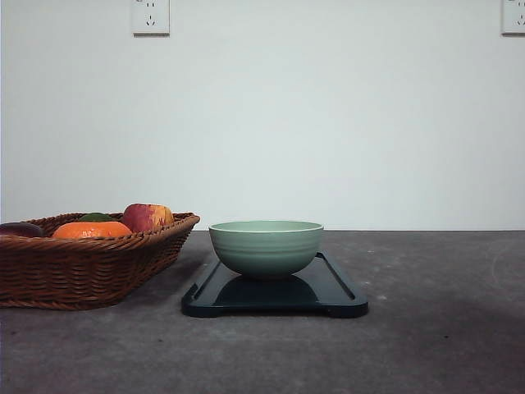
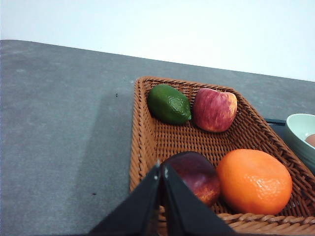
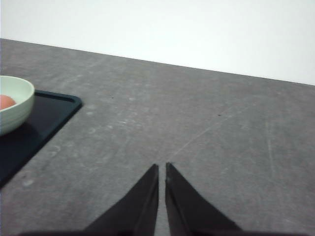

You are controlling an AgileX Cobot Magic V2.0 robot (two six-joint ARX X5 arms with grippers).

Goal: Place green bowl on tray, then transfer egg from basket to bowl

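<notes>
The green bowl [image 1: 266,245] stands upright on the dark tray [image 1: 336,289] at the table's middle. Inside the bowl [image 3: 14,104] lies the brownish egg [image 3: 6,102], and its edge shows again as the egg [image 2: 310,139] in the bowl [image 2: 301,132]. The wicker basket [image 1: 78,267] sits left of the tray. My left gripper [image 2: 162,169] is shut and empty, over the basket's [image 2: 147,142] near rim. Right of the tray [image 3: 47,115], my right gripper [image 3: 162,168] is shut and empty above bare table.
The basket holds a red-yellow apple [image 2: 214,109], a green avocado [image 2: 169,103], an orange fruit [image 2: 254,181] and a dark red fruit [image 2: 197,176]. A white wall rises behind the grey table [image 1: 435,345]. Two wall sockets [image 1: 150,16] are high up.
</notes>
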